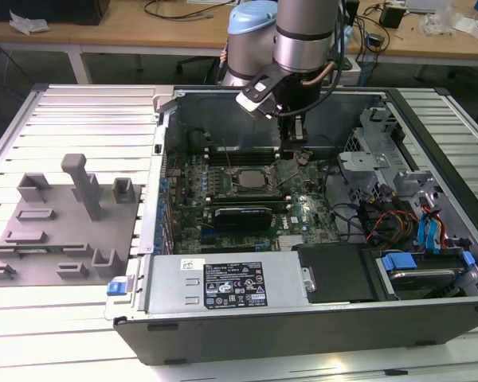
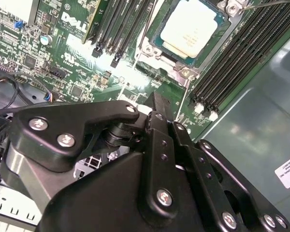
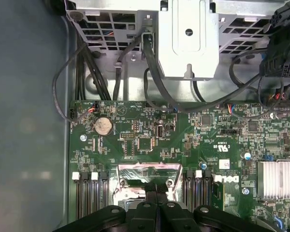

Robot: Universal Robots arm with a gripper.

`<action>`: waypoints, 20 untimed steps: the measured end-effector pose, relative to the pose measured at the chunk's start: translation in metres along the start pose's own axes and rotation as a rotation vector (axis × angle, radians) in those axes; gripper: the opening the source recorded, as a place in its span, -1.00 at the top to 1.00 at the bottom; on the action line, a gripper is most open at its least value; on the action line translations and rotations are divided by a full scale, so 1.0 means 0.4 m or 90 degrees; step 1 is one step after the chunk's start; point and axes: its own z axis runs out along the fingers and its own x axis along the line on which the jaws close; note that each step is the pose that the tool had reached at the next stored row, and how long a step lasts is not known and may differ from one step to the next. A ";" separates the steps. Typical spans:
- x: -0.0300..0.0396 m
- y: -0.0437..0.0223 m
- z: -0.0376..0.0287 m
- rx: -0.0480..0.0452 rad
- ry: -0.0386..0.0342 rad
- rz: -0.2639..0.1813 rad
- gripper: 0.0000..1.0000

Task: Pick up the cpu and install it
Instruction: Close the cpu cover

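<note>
Jaws pinched shut on nothing, low inside the case (image 1: 223, 107), with the cpu (image 2: 193, 26) lying flat in its socket (image 2: 183, 71), just to the exterior view's left of them.

Dim, uneven light falls from above on the circuit board (image 1: 303, 211) in the exterior view; the case wall (image 1: 223, 119) beside it sits in shadow. In the second wrist view white glare burns out a patch of the board near the cpu (image 2: 192, 26), whose top gleams
</note>
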 end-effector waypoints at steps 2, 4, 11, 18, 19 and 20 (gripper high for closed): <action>0.000 0.002 0.000 0.0001 -0.0001 0.000 0.79; 0.000 0.004 0.000 0.0000 -0.0001 0.000 0.79; 0.000 0.020 0.001 0.0000 0.0000 0.000 0.79; 0.000 0.041 0.002 0.0000 0.0000 0.000 0.79; 0.000 0.044 0.002 0.0000 -0.0001 0.000 0.79; 0.000 0.048 0.002 0.0000 0.0000 0.000 0.79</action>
